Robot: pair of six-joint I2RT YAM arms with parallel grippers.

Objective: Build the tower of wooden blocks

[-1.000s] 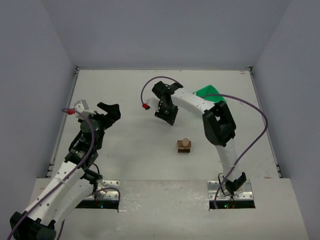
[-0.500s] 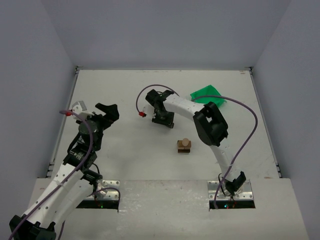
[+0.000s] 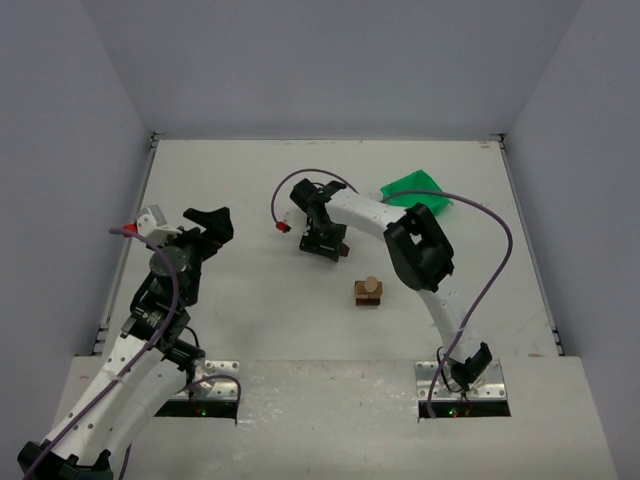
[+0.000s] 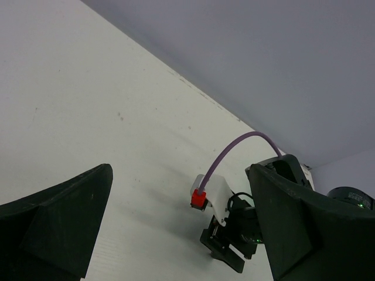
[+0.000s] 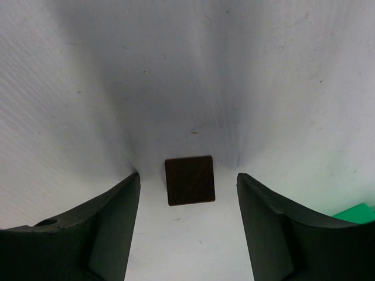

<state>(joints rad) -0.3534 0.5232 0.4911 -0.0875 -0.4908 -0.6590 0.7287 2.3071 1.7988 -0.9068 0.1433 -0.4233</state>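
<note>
The wood block tower [image 3: 368,291] stands mid-table: a tan cylinder on top of tan and dark brown blocks. My right gripper [image 3: 325,245] is open and low over the table, left of and beyond the tower. In the right wrist view a dark brown square block [image 5: 189,181] lies flat on the table between its spread fingers [image 5: 99,234], touching neither. That block is partly hidden under the gripper in the top view. My left gripper [image 3: 207,224] is open and empty, raised at the left. Its wrist view shows only the right arm's wrist [image 4: 234,234].
A green cloth lies at the back right, behind the right arm; its corner shows in the right wrist view [image 5: 357,212]. Purple cables loop from both arms. Grey walls close the table on three sides.
My right gripper has moved left and lowered the dark block to the table, letting it go. My left arm has drifted slightly left and to the front.
</note>
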